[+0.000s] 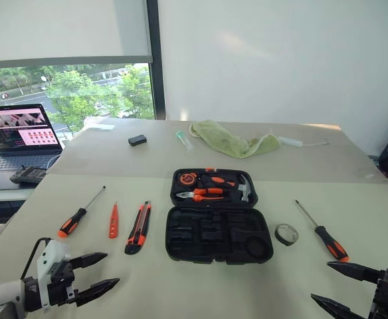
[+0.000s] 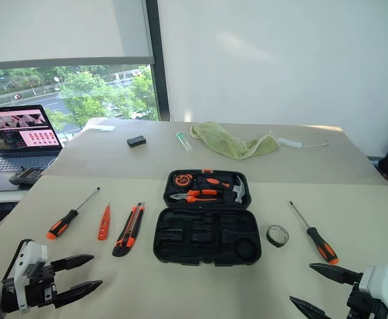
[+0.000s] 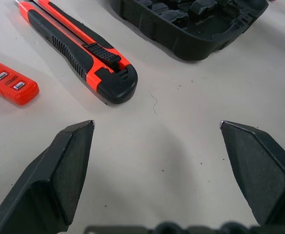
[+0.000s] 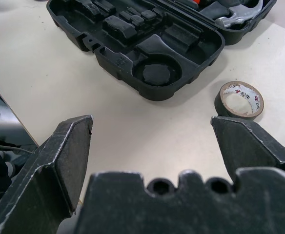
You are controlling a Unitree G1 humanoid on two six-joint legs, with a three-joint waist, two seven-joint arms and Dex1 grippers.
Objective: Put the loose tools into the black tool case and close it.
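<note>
Lying open, the black tool case (image 1: 218, 226) is hinged crosswise.
The left screwdriver is pointed toward half past one, the right one toward eleven o'clock; left gripper (image 1: 101, 272) and right gripper (image 1: 337, 287) are spread wide, empty.

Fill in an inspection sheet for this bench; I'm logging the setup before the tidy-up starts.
Surface: beige table, lightly speckled.
Job's things: black tool case lies open; left of it a screwdriver, tester pen and utility knife; right of it a tape roll and a second screwdriver.
Clutter: green cloth, small black block.
Grippers: left gripper and right gripper both open, empty.
Cables: one at the left wrist.
Surroundings: laptop, window.
</note>
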